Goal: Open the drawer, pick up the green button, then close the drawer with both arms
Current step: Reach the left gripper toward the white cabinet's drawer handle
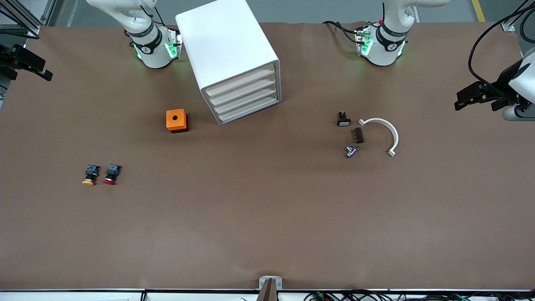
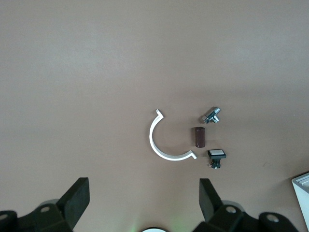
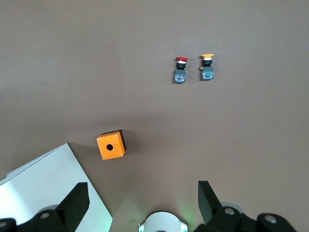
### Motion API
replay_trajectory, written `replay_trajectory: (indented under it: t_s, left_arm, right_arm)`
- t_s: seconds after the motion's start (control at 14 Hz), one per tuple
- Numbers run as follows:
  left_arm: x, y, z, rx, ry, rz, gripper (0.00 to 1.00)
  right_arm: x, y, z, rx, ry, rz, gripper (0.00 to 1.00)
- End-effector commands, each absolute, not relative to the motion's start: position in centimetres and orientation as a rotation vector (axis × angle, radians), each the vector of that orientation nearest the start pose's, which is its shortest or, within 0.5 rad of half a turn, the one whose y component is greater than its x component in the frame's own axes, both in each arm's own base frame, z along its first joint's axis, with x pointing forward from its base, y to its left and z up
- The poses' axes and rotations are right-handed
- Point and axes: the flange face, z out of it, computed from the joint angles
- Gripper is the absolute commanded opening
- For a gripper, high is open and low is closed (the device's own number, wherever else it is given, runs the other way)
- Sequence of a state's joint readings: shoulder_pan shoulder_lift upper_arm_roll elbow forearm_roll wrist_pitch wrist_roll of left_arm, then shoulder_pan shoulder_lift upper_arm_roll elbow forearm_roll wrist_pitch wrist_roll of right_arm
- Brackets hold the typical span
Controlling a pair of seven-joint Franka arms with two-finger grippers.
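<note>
No readable text, labels, brands, numbers, signs anywhere

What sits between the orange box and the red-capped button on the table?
Nothing: in the front view only bare brown table runs from the orange box to the red-capped button; the right wrist view agrees.

Drawers (image 1: 244, 98) all shut; contents hidden, no green button seen. Right end effector (image 1: 25, 62) and left end effector (image 1: 480, 96) both partly cut off at the front view's edges.
</note>
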State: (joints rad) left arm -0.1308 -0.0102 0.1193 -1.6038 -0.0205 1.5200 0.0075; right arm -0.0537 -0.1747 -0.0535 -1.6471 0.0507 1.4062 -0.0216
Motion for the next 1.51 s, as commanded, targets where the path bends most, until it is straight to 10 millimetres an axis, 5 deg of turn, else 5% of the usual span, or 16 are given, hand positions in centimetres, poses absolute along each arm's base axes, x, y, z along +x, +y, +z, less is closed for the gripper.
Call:
replay_trajectory:
  t_s: [0.0,0.29,0.57,0.79,1.0,1.22,1.43]
  left_arm:
    - [54.4,-0.9,61.6,-3.139,0.07,0.125,1.0]
    - [54.9,-0.2,60.7,-3.152,-0.002,0.155,1.0]
    - [58.0,-1.7,54.3,-3.113,-0.058,0.297,1.0]
    - [61.4,-6.0,47.1,-3.076,-0.131,0.323,1.0]
    - [64.5,-8.2,42.4,-3.03,-0.374,0.291,1.0]
    - [66.5,-11.5,39.6,-2.976,-0.58,0.296,1.0]
    - [67.5,-15.9,36.5,-2.92,-1.072,0.422,1.0]
  right_arm:
    - [47.2,-5.0,66.6,-3.112,0.079,0.088,1.0]
    - [47.2,-5.2,66.9,-3.137,0.08,0.082,1.0]
    - [47.2,-5.2,66.9,-3.139,0.078,0.083,1.0]
    - [47.3,-5.2,66.8,-3.138,0.08,0.08,1.0]
    - [47.3,-5.1,66.9,-3.132,0.079,0.077,1.0]
    - [47.3,-5.2,66.9,-3.126,0.084,0.073,1.0]
    - [47.3,-5.1,67.0,-3.11,0.086,0.066,1.0]
